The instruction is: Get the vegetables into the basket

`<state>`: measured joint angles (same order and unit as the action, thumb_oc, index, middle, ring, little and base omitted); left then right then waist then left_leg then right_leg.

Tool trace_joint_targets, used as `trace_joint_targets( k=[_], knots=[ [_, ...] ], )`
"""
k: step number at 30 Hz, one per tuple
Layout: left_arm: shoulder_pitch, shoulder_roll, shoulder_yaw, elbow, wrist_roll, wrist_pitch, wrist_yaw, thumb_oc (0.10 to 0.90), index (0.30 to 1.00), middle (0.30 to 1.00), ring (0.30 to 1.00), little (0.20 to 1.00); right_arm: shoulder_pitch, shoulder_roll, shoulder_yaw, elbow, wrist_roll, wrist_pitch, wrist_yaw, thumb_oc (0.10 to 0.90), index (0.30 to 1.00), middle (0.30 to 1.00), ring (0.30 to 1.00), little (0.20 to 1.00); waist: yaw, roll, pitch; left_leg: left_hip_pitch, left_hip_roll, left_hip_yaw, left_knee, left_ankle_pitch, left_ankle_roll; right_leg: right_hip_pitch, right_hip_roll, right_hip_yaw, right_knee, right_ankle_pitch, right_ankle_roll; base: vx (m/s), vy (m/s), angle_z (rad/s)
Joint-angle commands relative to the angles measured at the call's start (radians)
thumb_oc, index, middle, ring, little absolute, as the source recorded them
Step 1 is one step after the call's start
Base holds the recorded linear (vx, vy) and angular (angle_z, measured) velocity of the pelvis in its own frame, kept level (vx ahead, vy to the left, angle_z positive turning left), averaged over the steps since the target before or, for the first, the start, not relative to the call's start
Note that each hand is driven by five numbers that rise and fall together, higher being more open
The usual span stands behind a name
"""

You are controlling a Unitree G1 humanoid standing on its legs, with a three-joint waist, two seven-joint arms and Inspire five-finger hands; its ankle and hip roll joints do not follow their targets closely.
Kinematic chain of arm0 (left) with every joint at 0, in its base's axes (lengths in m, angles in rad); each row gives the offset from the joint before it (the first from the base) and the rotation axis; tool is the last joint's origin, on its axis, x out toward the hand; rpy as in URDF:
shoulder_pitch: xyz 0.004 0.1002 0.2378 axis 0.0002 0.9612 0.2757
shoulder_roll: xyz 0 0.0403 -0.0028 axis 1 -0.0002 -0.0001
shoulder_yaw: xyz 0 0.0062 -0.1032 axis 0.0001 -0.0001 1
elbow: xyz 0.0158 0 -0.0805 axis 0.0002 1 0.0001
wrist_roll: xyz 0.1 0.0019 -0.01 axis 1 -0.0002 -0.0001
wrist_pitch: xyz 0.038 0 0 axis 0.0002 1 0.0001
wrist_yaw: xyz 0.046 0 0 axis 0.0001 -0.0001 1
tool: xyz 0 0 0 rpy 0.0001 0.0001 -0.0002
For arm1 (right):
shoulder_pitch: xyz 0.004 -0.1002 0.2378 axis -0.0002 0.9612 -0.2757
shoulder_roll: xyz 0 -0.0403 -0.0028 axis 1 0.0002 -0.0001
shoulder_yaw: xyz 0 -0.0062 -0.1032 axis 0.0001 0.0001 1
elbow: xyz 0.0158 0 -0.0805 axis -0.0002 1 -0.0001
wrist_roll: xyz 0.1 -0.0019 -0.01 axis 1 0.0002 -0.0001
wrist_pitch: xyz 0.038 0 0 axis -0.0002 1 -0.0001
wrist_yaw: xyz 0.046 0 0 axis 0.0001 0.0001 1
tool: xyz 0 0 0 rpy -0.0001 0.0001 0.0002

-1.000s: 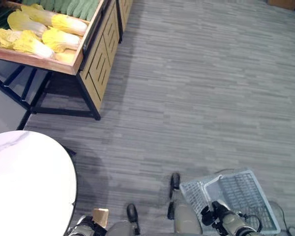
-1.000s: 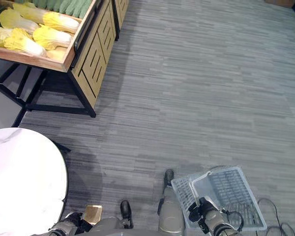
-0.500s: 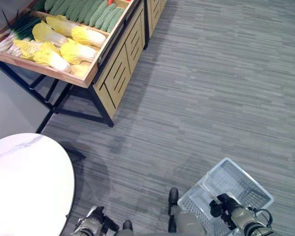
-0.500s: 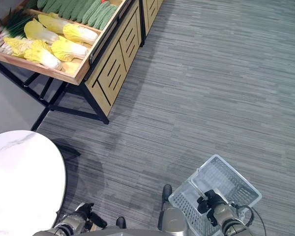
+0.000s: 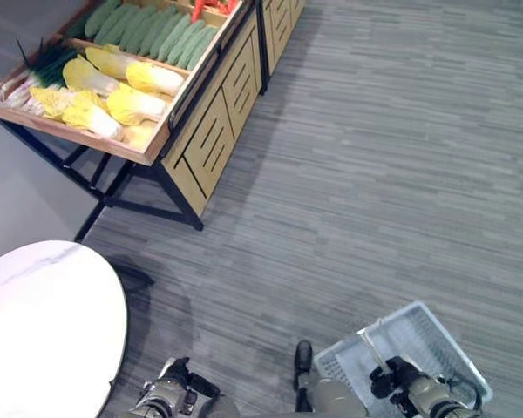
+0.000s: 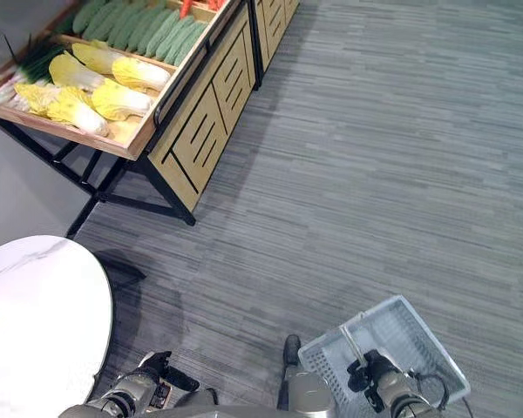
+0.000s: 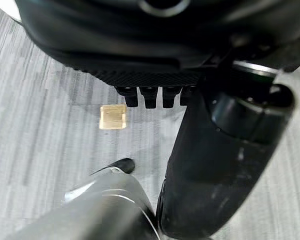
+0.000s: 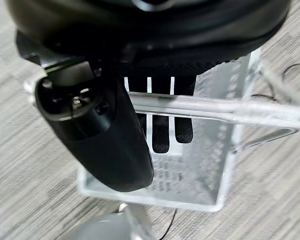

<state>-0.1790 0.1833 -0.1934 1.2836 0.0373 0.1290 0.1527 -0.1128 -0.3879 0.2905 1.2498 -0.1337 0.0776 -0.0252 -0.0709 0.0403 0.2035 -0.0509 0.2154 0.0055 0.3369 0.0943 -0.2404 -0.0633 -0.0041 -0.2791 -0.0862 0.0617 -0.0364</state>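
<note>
1. Left eye view: wooden produce stand (image 5: 205,131) at 10 to 11 o'clock, raised on a black frame, slatted side panel facing the grey floor (image 5: 375,157).
2. Lying in its tray: yellow cabbages (image 5: 126,91), a row of green cucumbers (image 5: 157,30) behind them toward 12 o'clock, green onions (image 5: 44,61) at the tray's far 9 o'clock end, something red (image 5: 211,7) at the top edge, too cut off to name.
3. All vegetables on the stand, none seen in the basket (image 5: 436,335).
4. White round table (image 5: 44,331) at 8 o'clock, well apart from the stand.
5. At 5 o'clock, pale plastic mesh basket hanging over the floor, well apart from the stand, nothing visible inside it.
6. Right hand (image 5: 392,380) at the basket's near edge; in the right wrist view, fingers (image 8: 162,132) curled over the clear handle bar (image 8: 215,110), thumb (image 8: 102,135) on the near side of it, so clamped on the handle.
7. Through the mesh in that view, bare basket bottom and grey floor.
8. Left hand (image 5: 176,392) low at 7 o'clock, beside the table's edge, holding nothing.
9. Left wrist view: hand wide open, fingers (image 7: 152,95) extended with only their short ends showing, thumb (image 7: 225,160) across the front, nothing in between.
10. Past those fingers, a small tan square (image 7: 113,116) flat on the floor; cannot tell what it is.
</note>
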Motion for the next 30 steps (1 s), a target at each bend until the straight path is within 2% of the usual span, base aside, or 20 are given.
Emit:
trace_joint_targets(
  k=[1, 2, 3, 5, 6, 7, 8, 13, 15, 17, 20, 22, 26, 27, 30],
  knots=[
    [0.027, 0.035, -0.04, -0.033, -0.015, 0.017, 0.014, 0.9, 1.0, 1.0, 1.0, 1.0, -0.001, -0.022, -0.001, 0.012, 0.054, 0.007, -0.013, 0.4, 0.3, 0.3, 0.3, 0.3, 0.035, -0.029, 0.048, -0.101, -0.057, 0.145, -0.065, 0.096, 0.097, 0.022, -0.05, 0.14, 0.105, -0.072, 0.099, 0.26, -0.021, 0.01],
    [0.028, 0.036, -0.04, -0.033, -0.015, 0.017, 0.013, 0.9, 1.0, 1.0, 1.0, 1.0, 0.0, -0.022, -0.001, 0.012, 0.054, 0.007, -0.013, 0.4, 0.3, 0.3, 0.3, 0.3, 0.037, -0.029, 0.049, -0.1, -0.057, 0.146, -0.059, 0.088, 0.097, 0.027, -0.051, 0.141, 0.103, -0.076, 0.101, 0.27, 0.009, 0.09],
    [0.026, 0.037, -0.042, -0.036, -0.018, 0.014, 0.016, 0.9, 1.0, 1.0, 1.0, 1.0, 0.0, -0.022, -0.003, 0.013, 0.056, 0.005, -0.016, 0.4, 0.3, 0.3, 0.3, 0.3, 0.047, -0.036, 0.047, -0.136, -0.05, 0.149, -0.119, 0.07, 0.1, 0.052, -0.055, 0.152, 0.089, -0.086, 0.112, 0.25, 0.048, 0.04],
    [0.026, 0.037, -0.041, -0.035, -0.022, 0.011, 0.021, 0.9, 1.0, 1.0, 1.0, 1.0, 0.004, -0.022, -0.002, 0.015, 0.055, 0.003, -0.022, 0.4, 0.3, 0.3, 0.3, 0.3, 0.068, -0.039, 0.046, -0.175, -0.039, 0.141, -0.25, 0.086, 0.093, 0.097, -0.059, 0.169, 0.078, -0.11, 0.123, 0.38, 0.102, -0.11],
    [0.027, 0.034, -0.041, -0.03, -0.022, 0.008, 0.023, 0.9, 1.0, 1.0, 1.0, 1.0, 0.009, -0.019, 0.003, 0.016, 0.051, 0.0, -0.025, 0.4, 0.3, 0.3, 0.3, 0.3, 0.083, -0.033, 0.043, -0.207, -0.023, 0.116, -0.337, 0.149, 0.078, 0.129, -0.05, 0.19, 0.08, -0.133, 0.127, 0.32, 0.103, -0.22],
    [0.028, 0.035, -0.041, -0.03, -0.022, 0.008, 0.023, 0.9, 1.0, 1.0, 1.0, 1.0, 0.009, -0.019, 0.003, 0.016, 0.051, 0.0, -0.025, 0.4, 0.3, 0.3, 0.3, 0.3, 0.082, -0.036, 0.045, -0.2, -0.026, 0.117, -0.342, 0.151, 0.078, 0.132, -0.053, 0.19, 0.081, -0.136, 0.127, 0.48, 0.159, -0.42],
    [0.034, 0.035, -0.031, -0.028, -0.035, 0.004, 0.03, 0.9, 1.0, 1.0, 1.0, 1.0, 0.011, -0.017, 0.003, 0.018, 0.049, -0.006, -0.029, 0.4, 0.3, 0.3, 0.3, 0.3, 0.098, -0.035, 0.041, -0.249, -0.007, 0.111, -0.408, 0.208, 0.057, 0.175, -0.043, 0.225, 0.08, -0.163, 0.131, 0.38, 0.126, -0.61],
    [0.051, 0.051, -0.009, -0.03, -0.039, 0.002, 0.033, 0.9, 1.0, 1.0, 1.0, 1.0, 0.012, -0.002, 0.02, 0.026, 0.034, -0.008, -0.017, 0.4, 0.3, 0.3, 0.3, 0.3, 0.138, -0.053, 0.028, -0.254, 0.007, 0.145, -0.407, 0.229, 0.054, 0.263, -0.039, 0.295, 0.089, -0.216, 0.134, 0.3, 0.112, -0.66],
    [0.073, 0.066, 0.006, -0.026, -0.04, 0.005, 0.037, 0.9, 1.0, 1.0, 1.0, 1.0, 0.016, 0.015, 0.034, 0.03, 0.021, -0.007, -0.013, 0.4, 0.3, 0.3, 0.3, 0.3, 0.159, -0.076, 0.009, -0.248, 0.006, 0.141, -0.382, 0.209, 0.072, 0.306, -0.061, 0.321, 0.087, -0.25, 0.142, 0.28, 0.172, -0.93],
    [0.067, 0.075, 0.003, -0.02, -0.037, 0.005, 0.037, 0.9, 1.0, 1.0, 1.0, 1.0, 0.015, 0.02, 0.037, 0.028, 0.017, -0.01, -0.013, 0.4, 0.3, 0.3, 0.3, 0.3, 0.17, -0.093, 0.004, -0.269, -0.01, 0.153, -0.335, 0.187, 0.09, 0.304, -0.091, 0.327, 0.107, -0.246, 0.156, 0.23, 0.203, -0.69],
    [0.064, 0.089, 0.004, -0.011, -0.025, 0.007, 0.035, 0.9, 1.0, 1.0, 1.0, 1.0, -0.002, 0.03, 0.033, 0.022, 0.013, -0.008, -0.01, 0.4, 0.3, 0.3, 0.3, 0.3, 0.175, -0.127, -0.009, -0.282, -0.047, 0.218, -0.269, 0.127, 0.13, 0.279, -0.141, 0.344, 0.133, -0.176, 0.197, 0.17, 0.203, -0.5],
    [0.059, 0.094, -0.003, -0.011, -0.016, 0.011, 0.032, 0.9, 1.0, 1.0, 1.0, 1.0, -0.012, 0.032, 0.036, 0.014, 0.01, -0.005, -0.011, 0.4, 0.3, 0.3, 0.3, 0.3, 0.179, -0.138, -0.021, -0.275, -0.069, 0.248, -0.266, 0.101, 0.146, 0.24, -0.16, 0.354, 0.146, -0.131, 0.214, 0.15, 0.2, -0.42],
    [0.041, 0.102, -0.004, -0.023, -0.023, 0.015, 0.035, 0.9, 1.0, 1.0, 1.0, 1.0, -0.022, 0.037, 0.033, 0.007, 0.014, 0.001, -0.009, 0.4, 0.3, 0.3, 0.3, 0.3, 0.175, -0.15, -0.032, -0.26, -0.114, 0.293, -0.298, 0.077, 0.17, 0.201, -0.194, 0.336, 0.159, -0.018, 0.249, 0.12, 0.195, -0.1],
    [0.035, 0.106, -0.003, -0.027, -0.026, 0.016, 0.034, 0.9, 1.0, 1.0, 1.0, 1.0, -0.028, 0.042, 0.036, 0.002, 0.011, 0.004, -0.008, 0.4, 0.3, 0.3, 0.3, 0.3, 0.176, -0.158, -0.034, -0.245, -0.129, 0.305, -0.321, 0.069, 0.179, 0.185, -0.205, 0.325, 0.164, 0.028, 0.263, 0.12, 0.199, -0.06],
    [0.032, 0.11, 0.001, -0.027, -0.028, 0.017, 0.033, 0.9, 1.0, 1.0, 1.0, 1.0, -0.032, 0.049, 0.04, 0.001, 0.01, 0.008, -0.006, 0.4, 0.3, 0.3, 0.3, 0.3, 0.18, -0.171, -0.035, -0.219, -0.149, 0.32, -0.348, 0.051, 0.191, 0.169, -0.218, 0.304, 0.176, 0.095, 0.277, 0.11, 0.146, -0.2]
  ],
)
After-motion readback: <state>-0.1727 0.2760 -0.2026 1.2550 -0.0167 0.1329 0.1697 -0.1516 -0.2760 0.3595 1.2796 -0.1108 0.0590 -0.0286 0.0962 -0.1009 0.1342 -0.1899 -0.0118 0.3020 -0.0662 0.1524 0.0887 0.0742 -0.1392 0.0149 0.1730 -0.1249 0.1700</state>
